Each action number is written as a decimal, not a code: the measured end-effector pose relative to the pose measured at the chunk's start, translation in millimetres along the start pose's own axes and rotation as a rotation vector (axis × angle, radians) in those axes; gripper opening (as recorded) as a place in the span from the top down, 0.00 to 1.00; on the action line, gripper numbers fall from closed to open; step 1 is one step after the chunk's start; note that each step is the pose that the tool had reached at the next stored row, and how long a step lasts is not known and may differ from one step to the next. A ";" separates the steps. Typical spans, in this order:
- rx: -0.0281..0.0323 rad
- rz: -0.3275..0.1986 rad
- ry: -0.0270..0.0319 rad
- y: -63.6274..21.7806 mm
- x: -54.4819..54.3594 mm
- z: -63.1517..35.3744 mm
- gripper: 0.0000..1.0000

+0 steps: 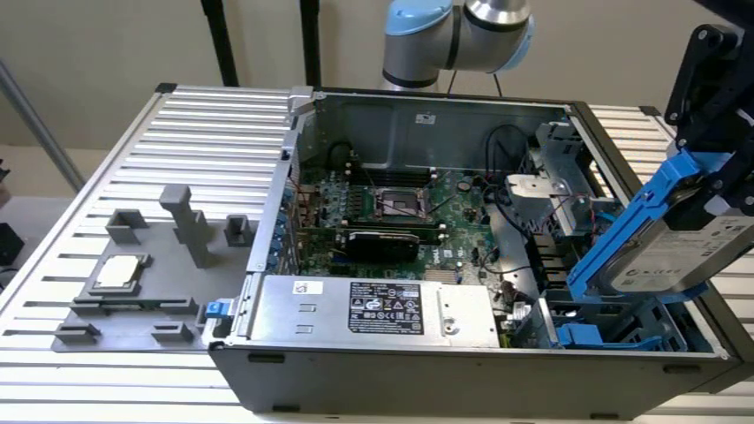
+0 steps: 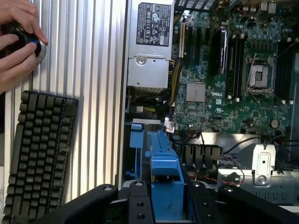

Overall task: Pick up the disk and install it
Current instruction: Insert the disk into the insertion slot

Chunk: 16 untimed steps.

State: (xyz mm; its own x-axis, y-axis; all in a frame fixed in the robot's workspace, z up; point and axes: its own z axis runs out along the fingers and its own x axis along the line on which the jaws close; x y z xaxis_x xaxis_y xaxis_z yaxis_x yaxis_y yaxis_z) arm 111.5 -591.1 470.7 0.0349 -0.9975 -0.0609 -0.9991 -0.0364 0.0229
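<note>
We see the gripper (image 1: 716,181) clamped on the disk (image 1: 683,256), fingers pressing the blue carrier from both sides. The disk hangs tilted in the air, label facing the exterior camera, over the corner of the open computer case (image 1: 471,380) at the exterior view's right. It is above the blue drive cage (image 1: 589,336); we cannot tell whether its lower edge touches the cage. In the wrist view the carrier's blue edge sits between the two black fingers (image 2: 140,205), with the cage just past it.

Inside the case: motherboard (image 1: 389,212) flat on the bottom, grey power supply (image 1: 377,309) along the near wall. The case stands on a ribbed metal bench (image 1: 200,132). At the exterior view's left a grey fixture plate (image 1: 141,309) lies on the bench, well apart from the disk, with a small square chip (image 1: 118,272) resting on it.

The wrist view also shows a black keyboard (image 2: 39,154) on the bench beside the case and a person's hand (image 2: 18,16) on a round black knob (image 2: 25,44).
</note>
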 end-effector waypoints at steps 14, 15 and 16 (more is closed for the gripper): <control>0.0020 0.024 -0.0006 2.8 0.0 15.2 1.00; 0.0020 0.024 -0.0005 2.8 0.0 15.8 1.00; 0.0020 0.024 -0.0005 2.8 0.1 16.6 1.00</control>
State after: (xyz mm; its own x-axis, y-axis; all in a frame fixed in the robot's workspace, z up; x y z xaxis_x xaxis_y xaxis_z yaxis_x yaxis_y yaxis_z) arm 108.3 -590.3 454.2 0.0111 -0.9981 -0.0608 -0.9997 -0.0125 0.0224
